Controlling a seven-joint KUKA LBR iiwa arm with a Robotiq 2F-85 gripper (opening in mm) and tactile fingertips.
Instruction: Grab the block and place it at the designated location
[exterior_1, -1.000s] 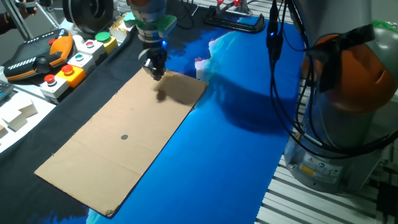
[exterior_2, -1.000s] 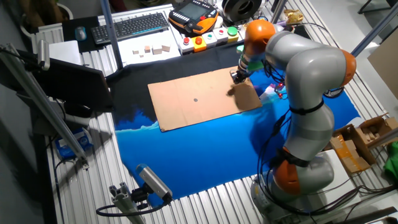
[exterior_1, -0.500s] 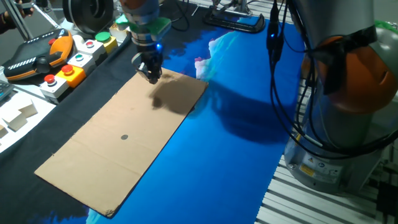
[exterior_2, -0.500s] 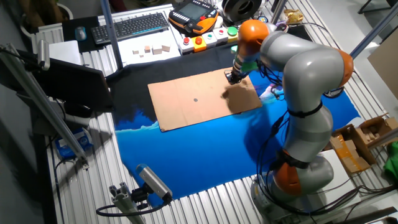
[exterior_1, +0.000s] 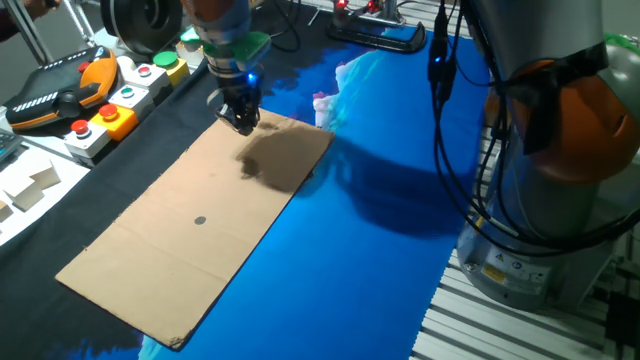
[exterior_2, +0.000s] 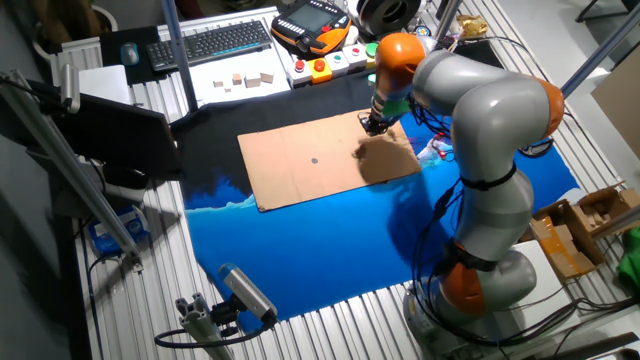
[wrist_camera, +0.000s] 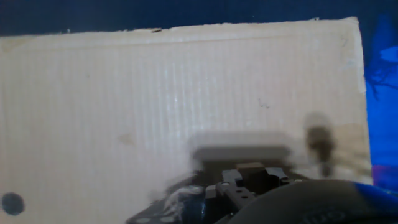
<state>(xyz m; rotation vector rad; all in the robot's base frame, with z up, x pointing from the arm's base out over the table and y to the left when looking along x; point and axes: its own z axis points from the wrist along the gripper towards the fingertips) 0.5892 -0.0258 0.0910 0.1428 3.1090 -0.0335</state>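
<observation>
Over the far corner of the cardboard sheet (exterior_1: 200, 225) the hand (exterior_1: 240, 118) hangs just above the surface, up near the row of coloured buttons (exterior_1: 120, 100) at the edge of the bench (exterior_1: 380, 200). From the hand's own camera I can make out a small tan lump, most likely the block (wrist_camera: 250, 167), sitting between the dark fingers, so I'd judge the fingers are clamped on it, though that picture is soft and the block is lost against the cardboard in both side views. The grey dot (exterior_1: 200, 221) that marks the drop spot lies well apart from the hand, toward the opposite end of the sheet; it shows too from the other side (exterior_2: 314, 160) and low in the corner of the hand's view (wrist_camera: 12, 203).

By my reckoning the pick-up is done and the carry is the step in hand. Next the arm needs to travel along the sheet until the block is over the dot, come down gently, and only then let the fingers part.
</observation>
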